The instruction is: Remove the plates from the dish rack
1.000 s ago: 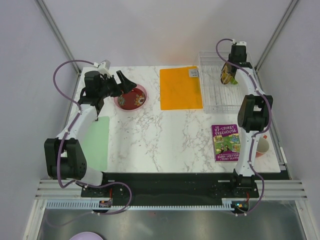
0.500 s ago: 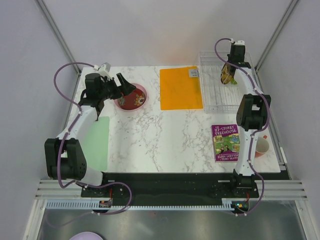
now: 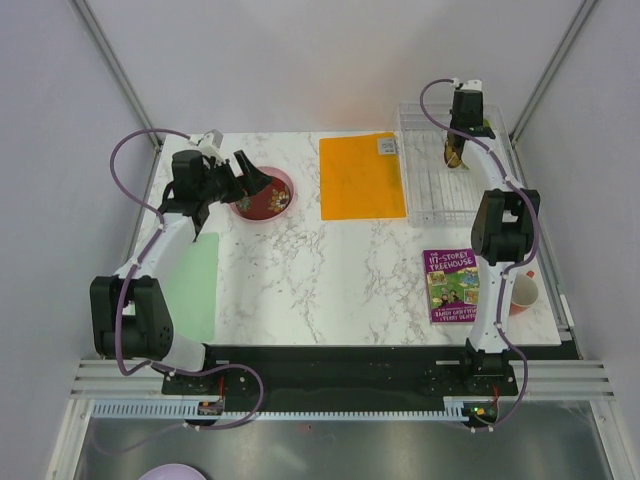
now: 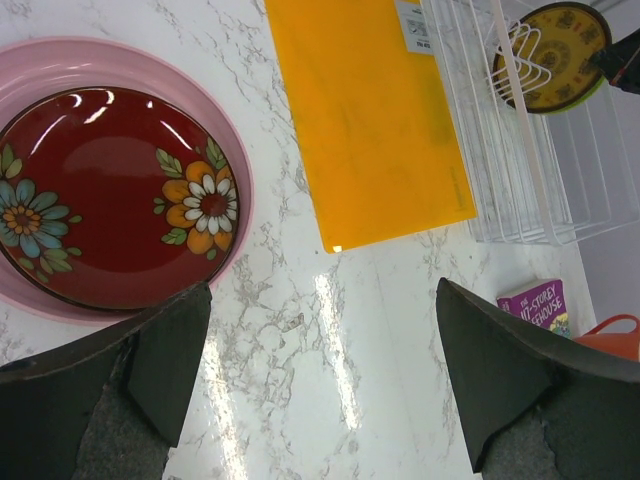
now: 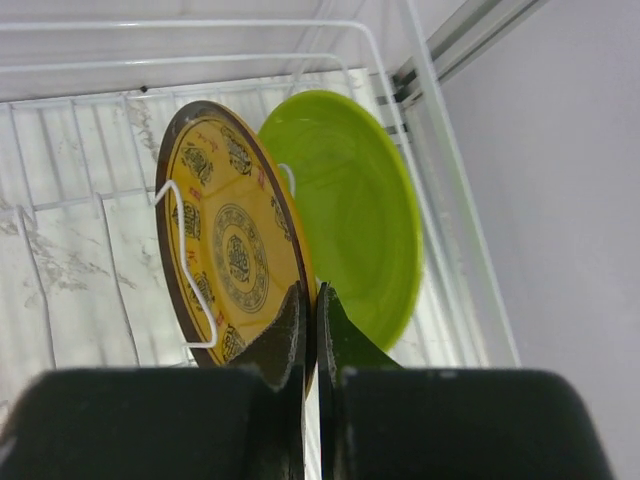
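Note:
In the clear dish rack [image 3: 430,200] [image 5: 200,25] at the back right, the yellow patterned plate [image 5: 225,240] [image 3: 452,156] stands upright between the bars. The lime green plate [image 5: 360,220] stands right behind it. My right gripper [image 5: 311,292] [image 3: 458,140] is shut on the yellow plate's rim, one finger on each face. At the back left the dark red flowered plate [image 4: 110,190] [image 3: 265,198] lies inside the pink plate [image 4: 235,170] [image 3: 285,180] on the table. My left gripper [image 4: 322,300] [image 3: 252,172] hovers open beside them, holding nothing.
A flat orange mat [image 3: 360,175] [image 4: 370,120] lies left of the rack. A purple book [image 3: 452,285] and an orange mug [image 3: 522,292] sit near the right arm. A pale green mat [image 3: 190,285] lies at the left. A lilac plate [image 3: 172,472] shows below the table edge.
My right gripper has shut on the yellow plate's rim and turned slightly over the rack. The left gripper has drifted a little, still open.

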{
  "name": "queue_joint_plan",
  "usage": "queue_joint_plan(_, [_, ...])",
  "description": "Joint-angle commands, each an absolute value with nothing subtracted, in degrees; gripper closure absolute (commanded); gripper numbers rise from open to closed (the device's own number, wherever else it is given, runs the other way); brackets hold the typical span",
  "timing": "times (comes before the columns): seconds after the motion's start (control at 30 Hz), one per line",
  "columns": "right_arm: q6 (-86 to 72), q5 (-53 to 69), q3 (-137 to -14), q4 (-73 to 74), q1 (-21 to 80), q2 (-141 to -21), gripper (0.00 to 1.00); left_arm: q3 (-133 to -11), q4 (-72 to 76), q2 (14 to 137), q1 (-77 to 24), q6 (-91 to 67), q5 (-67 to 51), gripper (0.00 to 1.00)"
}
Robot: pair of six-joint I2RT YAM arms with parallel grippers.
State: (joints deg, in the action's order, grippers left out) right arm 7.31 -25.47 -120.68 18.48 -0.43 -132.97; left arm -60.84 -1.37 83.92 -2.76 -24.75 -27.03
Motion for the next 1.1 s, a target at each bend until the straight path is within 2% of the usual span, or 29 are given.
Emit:
queue_joint_plan(0.0, [13.5,-35.4,-118.1,10.1,3.1,-123.1,1.0,-60.8,-0.4,82.6,-2.9,-23.1,-26.9,0.0])
queue_joint_plan(0.23, [23.3,-46.9,-112.8,4.0,7.1,-117.9,1.0,-60.1,-0.4,81.9,-3.1,-23.4,-26.9,0.0])
queue_joint_plan(0.4, [22.9,-47.3,-109.6,2.5,8.2,-113.4,1.0,-60.3,-0.4,81.7,-3.1,-23.6,-26.9,0.0])
queue_joint_plan(0.5, [19.6,-43.2,-107.8,5.1,8.6,-109.0,1.0,-60.6,1.4,82.3,-3.1,-24.1,-27.3,0.0])
queue_joint_plan(0.77, [4.2,-22.2,-103.2,15.2,14.4,-100.0,1.0,-60.2,8.8,86.5,-3.1,-28.4,-32.3,0.0])
queue_joint_plan(1.0, [-13.8,-2.3,-94.9,13.9,16.5,-96.9,1.0,-58.6,15.4,89.0,-3.4,-32.5,-36.6,0.0])
queue_joint_plan(1.07, [-16.6,-0.2,-93.0,11.4,17.4,-96.5,1.0,-58.1,16.7,89.6,-3.5,-33.5,-37.2,0.0])
